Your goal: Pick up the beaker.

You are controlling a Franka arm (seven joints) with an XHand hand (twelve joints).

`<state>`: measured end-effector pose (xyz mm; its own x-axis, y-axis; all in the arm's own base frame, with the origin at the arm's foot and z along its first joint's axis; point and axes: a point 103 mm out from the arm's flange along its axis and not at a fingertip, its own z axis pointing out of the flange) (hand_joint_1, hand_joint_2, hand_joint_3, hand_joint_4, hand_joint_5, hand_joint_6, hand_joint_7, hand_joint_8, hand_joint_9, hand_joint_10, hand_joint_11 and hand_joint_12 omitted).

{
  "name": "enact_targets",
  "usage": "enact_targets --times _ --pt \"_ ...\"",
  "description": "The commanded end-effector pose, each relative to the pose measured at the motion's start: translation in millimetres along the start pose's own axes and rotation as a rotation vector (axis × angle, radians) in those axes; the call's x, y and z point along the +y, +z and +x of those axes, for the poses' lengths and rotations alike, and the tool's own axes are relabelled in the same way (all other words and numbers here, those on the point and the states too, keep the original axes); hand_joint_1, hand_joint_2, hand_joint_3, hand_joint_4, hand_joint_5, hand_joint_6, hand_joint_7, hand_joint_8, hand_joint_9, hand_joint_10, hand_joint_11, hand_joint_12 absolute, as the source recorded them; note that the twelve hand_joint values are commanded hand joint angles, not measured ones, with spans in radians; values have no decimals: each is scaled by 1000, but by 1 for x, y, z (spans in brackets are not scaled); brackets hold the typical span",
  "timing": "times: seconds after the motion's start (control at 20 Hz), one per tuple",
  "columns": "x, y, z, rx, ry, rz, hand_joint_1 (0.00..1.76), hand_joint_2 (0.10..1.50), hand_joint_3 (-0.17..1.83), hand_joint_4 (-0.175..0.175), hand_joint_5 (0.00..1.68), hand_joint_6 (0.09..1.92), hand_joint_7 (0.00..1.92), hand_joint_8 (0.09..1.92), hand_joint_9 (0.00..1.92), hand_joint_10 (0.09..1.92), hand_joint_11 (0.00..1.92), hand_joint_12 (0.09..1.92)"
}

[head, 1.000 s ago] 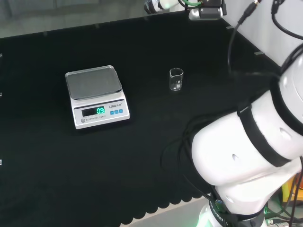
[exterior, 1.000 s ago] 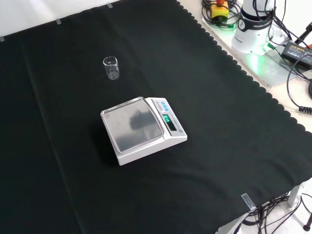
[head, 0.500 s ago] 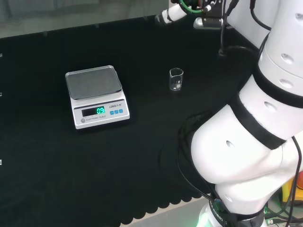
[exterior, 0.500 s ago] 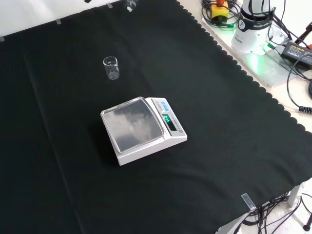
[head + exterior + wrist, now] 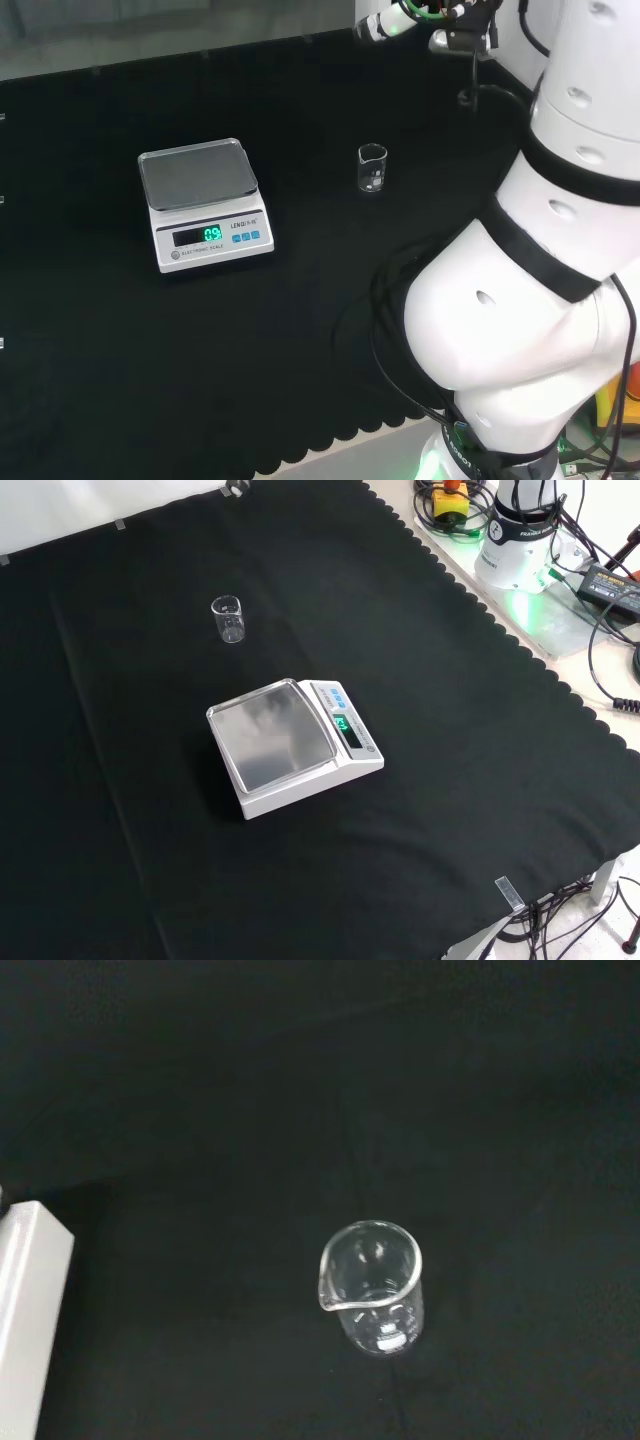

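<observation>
1. Step in hand, by judgement: approach only. Nothing grasped, nothing touched; the lift not yet begun.

2. Beaker (image 5: 372, 168) upright on the black cloth (image 5: 300, 330), small, of clear glass and seemingly empty, with a pouring lip at the rim. Taking the scale (image 5: 203, 205) as landmark: well apart from it, to its right in the head view; beyond it and a little to its left in the front view (image 5: 229, 619). Bare cloth all round, nothing else near.

3. Seen from the wrist camera, beaker (image 5: 373, 1288) looked down on from above, with a white corner of the scale (image 5: 28, 1310) at the picture's edge. So, wrist high over the beaker and aimed at it, by judgement.

4. Hand (image 5: 385, 22) far off from the scale, up at the far edge of the cloth in the head view, beyond the beaker and well clear of it. White and dark parts in sight; whether fingers wide, narrow or curled, cannot tell.

5. Next move, as a judgement: descent toward the beaker, fingers spread enough to take the glass between fingers and thumb, then closure round the wall below the rim, then a straight lift.

6. Care called for: light, narrow glass, easy to tip with a sideways nudge; better to come in level with the wall than to brush the lip.
</observation>
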<state>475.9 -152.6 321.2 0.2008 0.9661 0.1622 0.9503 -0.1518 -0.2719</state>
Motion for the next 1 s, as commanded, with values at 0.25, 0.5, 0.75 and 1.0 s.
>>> enact_targets --times 0.25,0.5,0.75,1.0 --pt "82 95 -39 110 -10 171 394 727 70 -84 157 87 0 606 0 827 126 1543" --pt "90 108 -38 121 -10 203 396 727 69 -85 159 87 0 607 0 822 122 1544" --pt "90 118 -35 129 -16 231 396 727 68 -85 159 87 0 609 0 819 119 1546" --pt "87 128 -31 114 -28 328 393 724 59 -85 160 87 0 596 0 781 107 1550"
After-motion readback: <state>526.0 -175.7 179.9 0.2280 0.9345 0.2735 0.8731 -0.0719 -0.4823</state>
